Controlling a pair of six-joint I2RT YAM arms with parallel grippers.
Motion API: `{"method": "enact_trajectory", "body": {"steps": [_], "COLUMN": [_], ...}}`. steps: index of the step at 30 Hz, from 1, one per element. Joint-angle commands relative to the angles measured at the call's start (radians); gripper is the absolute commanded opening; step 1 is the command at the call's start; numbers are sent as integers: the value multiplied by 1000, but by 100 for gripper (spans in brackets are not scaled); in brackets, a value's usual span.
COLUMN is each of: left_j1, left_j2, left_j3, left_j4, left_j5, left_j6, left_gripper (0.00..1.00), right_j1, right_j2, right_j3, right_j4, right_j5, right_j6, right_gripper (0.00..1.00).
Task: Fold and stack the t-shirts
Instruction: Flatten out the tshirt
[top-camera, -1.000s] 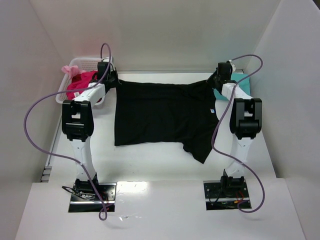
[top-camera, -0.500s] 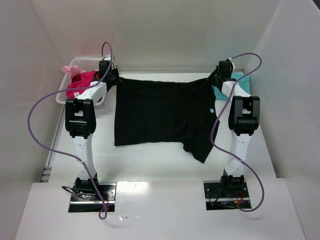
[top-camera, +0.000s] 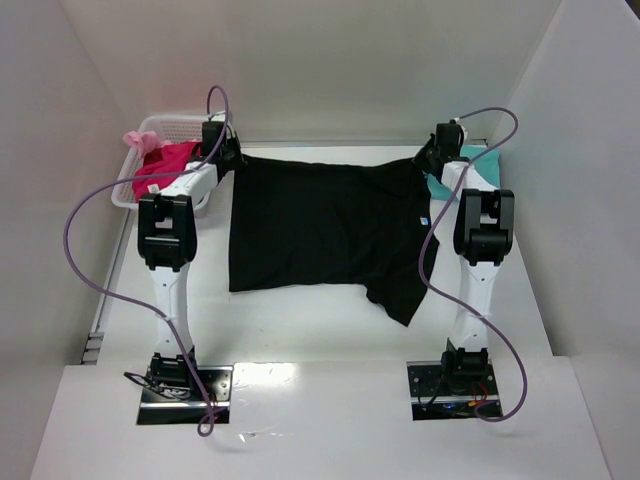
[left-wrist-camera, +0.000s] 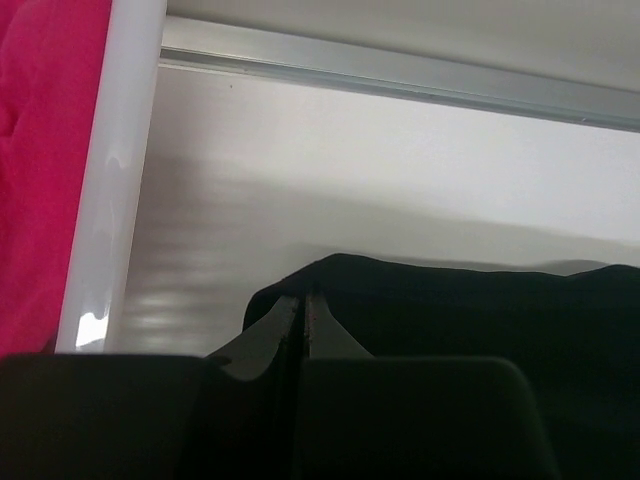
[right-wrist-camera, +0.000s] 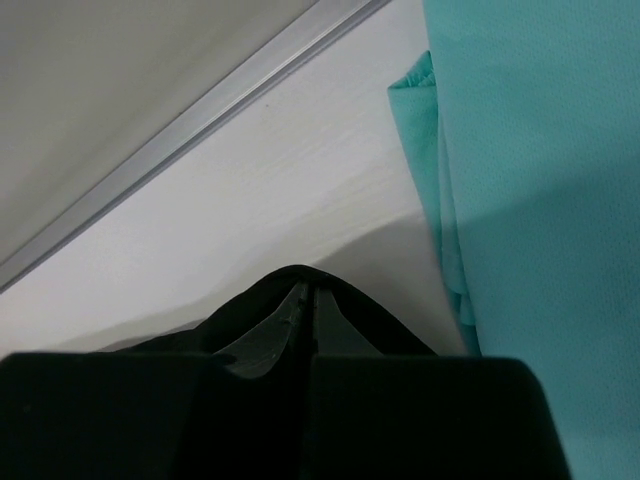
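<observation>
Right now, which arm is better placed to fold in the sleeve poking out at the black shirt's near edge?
Right, probably: the sleeve lies on the right tool's side of the black shirt; the left tool grips the opposite far corner.

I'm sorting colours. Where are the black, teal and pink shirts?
black shirt (top-camera: 320, 225), top view, middle of the spread cloth.
teal shirt (right-wrist-camera: 540, 150), right wrist view, its broad flat part.
pink shirt (left-wrist-camera: 40, 150), left wrist view, a smooth patch of cloth.

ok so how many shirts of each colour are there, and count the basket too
black t-shirt: 1
teal t-shirt: 1
magenta-pink t-shirt: 1
white basket: 1
total: 4
</observation>
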Motion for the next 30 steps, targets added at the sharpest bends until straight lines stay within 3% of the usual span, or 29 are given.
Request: {"method": "enact_trajectory", "body": {"steps": [1, 14, 17, 18, 19, 24, 27, 30], "left_j1": [2, 2, 2, 2, 2, 2, 2, 2], "left_j2": [32, 71, 71, 71, 71, 80, 89, 98], "left_j3": [61, 113, 113, 113, 113, 135, 145, 155], "left_j4": [57, 57, 57, 57, 57, 39, 30, 30], "left_j5": [14, 32, 32, 32, 41, 41, 52, 61], "left_j6": [-15, -5, -5, -5, -5, -5, 4, 4], "left_gripper": [0, 0, 0, 0, 0, 0, 0, 0], "right_j1": [-8, -8, -8, -8, -8, -8, -8, -8], "right_j2": [22, 78, 87, 87, 87, 87, 78, 68], "right_j3": [66, 185, 185, 176, 176, 167, 167, 155], "right_j4": [24, -14, -25, -25, -34, -57, -92, -113], "right_j5": [-1, -22, -22, -22, -22, -68, -134, -186], "right_j6": [-23, -32, -41, -41, -41, -81, -128, -159], "right_gripper": [2, 2, 8, 14, 14, 52, 66, 73]}}
